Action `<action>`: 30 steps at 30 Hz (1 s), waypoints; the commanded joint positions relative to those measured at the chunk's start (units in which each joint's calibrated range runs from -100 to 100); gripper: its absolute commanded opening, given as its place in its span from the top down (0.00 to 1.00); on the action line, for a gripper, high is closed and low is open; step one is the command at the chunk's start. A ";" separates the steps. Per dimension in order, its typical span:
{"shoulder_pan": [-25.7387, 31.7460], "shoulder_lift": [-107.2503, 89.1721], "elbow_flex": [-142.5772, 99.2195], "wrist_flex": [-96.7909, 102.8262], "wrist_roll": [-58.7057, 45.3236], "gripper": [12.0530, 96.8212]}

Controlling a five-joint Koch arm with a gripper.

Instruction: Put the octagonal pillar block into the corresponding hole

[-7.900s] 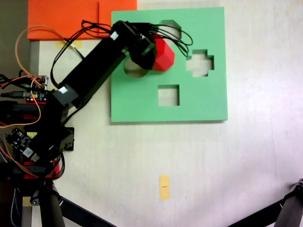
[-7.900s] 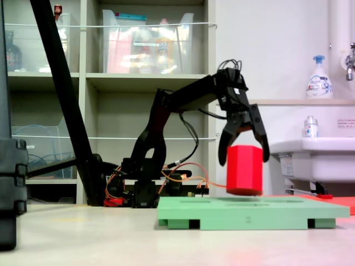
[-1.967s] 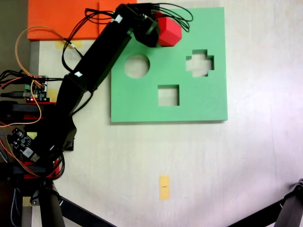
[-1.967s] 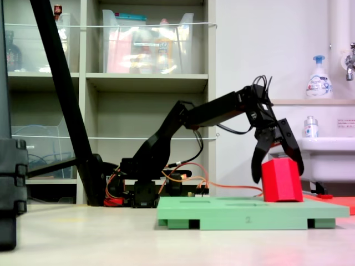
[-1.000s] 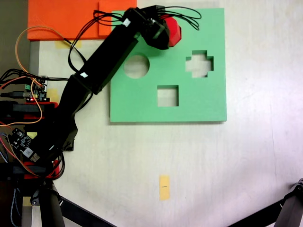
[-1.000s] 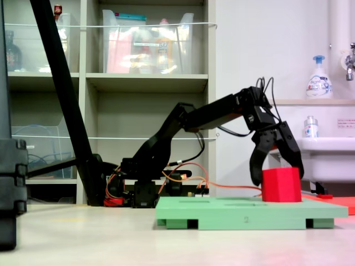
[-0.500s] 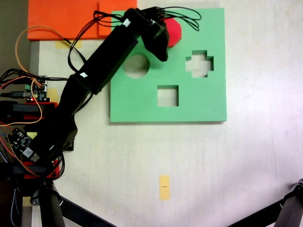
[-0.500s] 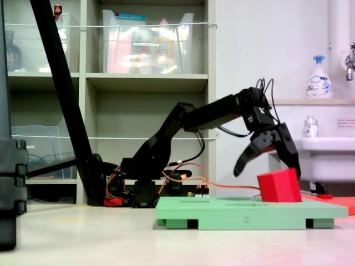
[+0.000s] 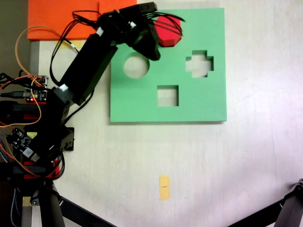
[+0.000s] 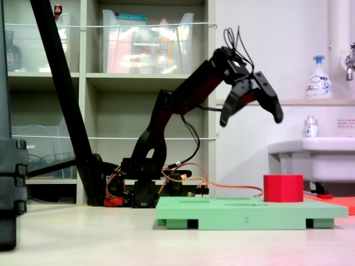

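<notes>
The red octagonal pillar block [image 9: 169, 32] stands upright near the far edge of the green foam board [image 9: 199, 101], in the place of the corresponding hole, whose edges it covers. In the side-on fixed view the block [image 10: 283, 188] sits low, its base sunk into the board [image 10: 244, 211]. My gripper [image 10: 250, 120] hangs open well above and to the left of the block, holding nothing. From above, the gripper [image 9: 155, 29] spreads its jaws beside the block's left side.
The board also has a round cutout [image 9: 136, 66], a cross cutout [image 9: 199, 63] and a square cutout [image 9: 167, 95]. An orange sheet [image 9: 61, 16] lies at the back left, electronics and wires [image 9: 23, 97] at the left, and a yellow tape strip [image 9: 164, 187] on the table.
My gripper opened, let go of the red block, and rose up and back toward the arm's base. The tilted block dropped level and sits lower in the board.
</notes>
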 commanded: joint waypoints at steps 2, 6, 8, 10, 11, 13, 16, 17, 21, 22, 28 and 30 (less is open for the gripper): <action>-2.93 -14.40 1.72 -3.82 -6.11 0.49; -9.08 -30.74 0.32 -3.82 -18.27 0.48; -13.28 -39.26 0.32 -3.82 -26.86 0.48; -17.73 -45.55 0.32 -3.82 -36.00 0.48; -19.24 -47.92 0.32 -3.82 -38.68 0.48; -22.61 -49.88 0.32 -3.82 -42.69 0.48; -25.79 -48.90 -0.57 -3.82 -46.89 0.48; -25.93 -48.62 -2.17 -3.82 -47.67 0.48; -27.16 -57.98 -30.18 4.08 -49.08 0.48; -27.16 -62.73 -39.36 10.72 -49.23 0.48; -26.08 -99.04 -98.48 58.19 -55.43 0.53; -25.84 -99.18 -117.52 78.22 -58.95 0.54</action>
